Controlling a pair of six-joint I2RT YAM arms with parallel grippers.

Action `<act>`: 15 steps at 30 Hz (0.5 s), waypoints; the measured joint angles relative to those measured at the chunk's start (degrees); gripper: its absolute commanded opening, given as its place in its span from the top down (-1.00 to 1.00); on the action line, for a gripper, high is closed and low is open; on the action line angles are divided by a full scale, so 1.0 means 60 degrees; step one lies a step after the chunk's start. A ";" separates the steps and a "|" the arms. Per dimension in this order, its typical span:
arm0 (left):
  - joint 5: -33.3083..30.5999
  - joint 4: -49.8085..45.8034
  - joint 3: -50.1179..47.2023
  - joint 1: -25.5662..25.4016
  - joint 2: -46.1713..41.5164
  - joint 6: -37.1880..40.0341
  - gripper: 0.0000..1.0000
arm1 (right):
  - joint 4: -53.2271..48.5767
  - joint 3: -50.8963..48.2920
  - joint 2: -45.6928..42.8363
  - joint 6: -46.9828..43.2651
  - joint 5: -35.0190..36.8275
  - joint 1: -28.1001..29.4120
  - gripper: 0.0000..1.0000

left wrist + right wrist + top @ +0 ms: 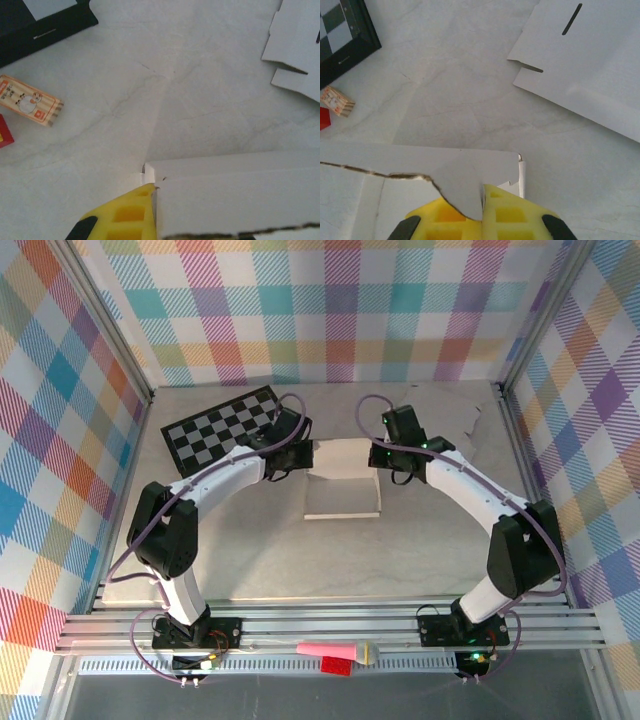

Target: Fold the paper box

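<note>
The paper box (344,483) is found in the middle of the table (300,560), half folded, its far part raised between the two arms. Its left edge is grasped by the left gripper (302,453), one yellow finger (126,216) being pressed flat against the box wall. Its right flap is clenched between the jaws of the right gripper (483,199). A checkerboard (224,426) is laid at the far left, with a small wooden block (30,100) near it. A flat white cardboard sheet (585,65) is seen at the far right.
</note>
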 measured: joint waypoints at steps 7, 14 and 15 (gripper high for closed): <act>0.0175 0.1639 -0.1217 0.0153 -0.0514 -0.0025 1.00 | 0.1439 -0.1089 -0.0204 0.0725 -0.0069 0.0131 1.00; 0.0430 0.2725 -0.2211 0.0168 -0.1035 -0.0029 1.00 | 0.2437 -0.2007 -0.0747 0.1107 -0.0036 0.0259 1.00; 0.0463 0.2856 -0.2368 0.0168 -0.1147 -0.0033 1.00 | 0.2575 -0.2138 -0.0831 0.1155 -0.0033 0.0299 1.00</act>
